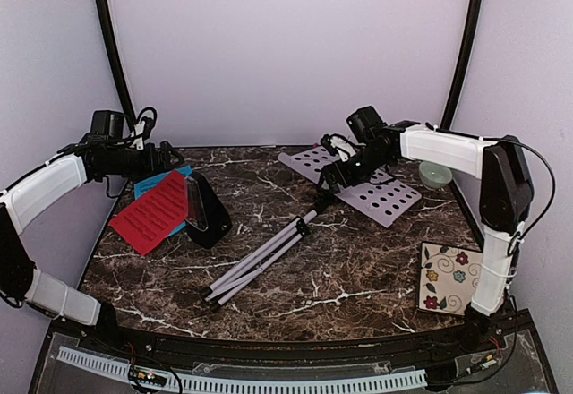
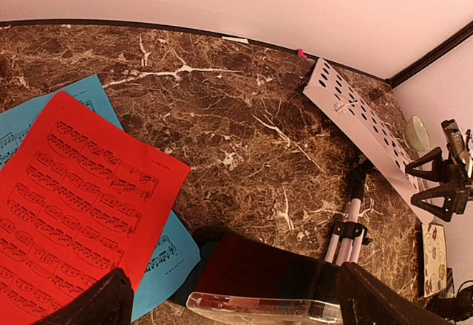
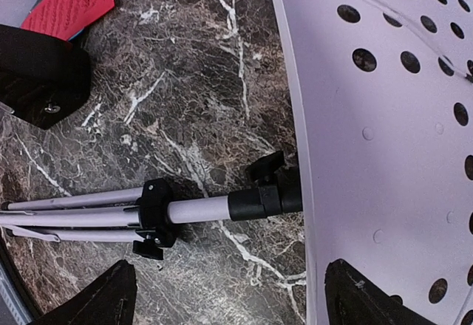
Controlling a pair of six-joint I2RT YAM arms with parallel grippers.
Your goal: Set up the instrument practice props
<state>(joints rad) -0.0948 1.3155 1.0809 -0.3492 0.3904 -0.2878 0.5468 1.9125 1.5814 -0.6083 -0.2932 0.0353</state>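
Observation:
The white tripod music stand [image 1: 269,252] lies flat, legs folded toward the front left, its perforated desk [image 1: 367,184] at the back right. My right gripper [image 1: 343,173] is open above the desk's left edge; in the right wrist view [image 3: 229,303] the stand's pole [image 3: 199,208] and desk [image 3: 384,140] lie below it, untouched. The red page [image 1: 150,211] lies over the cyan-blue page [image 1: 150,183] at the left. The black metronome [image 1: 208,211] with its clear cover sits beside them. My left gripper [image 1: 166,158] is open above the metronome [image 2: 273,273] and pages [image 2: 66,207].
A floral square tile [image 1: 449,278] lies at the front right corner. A small pale green bowl [image 1: 435,174] sits at the back right behind the desk. Purple walls close the table in at the back and sides.

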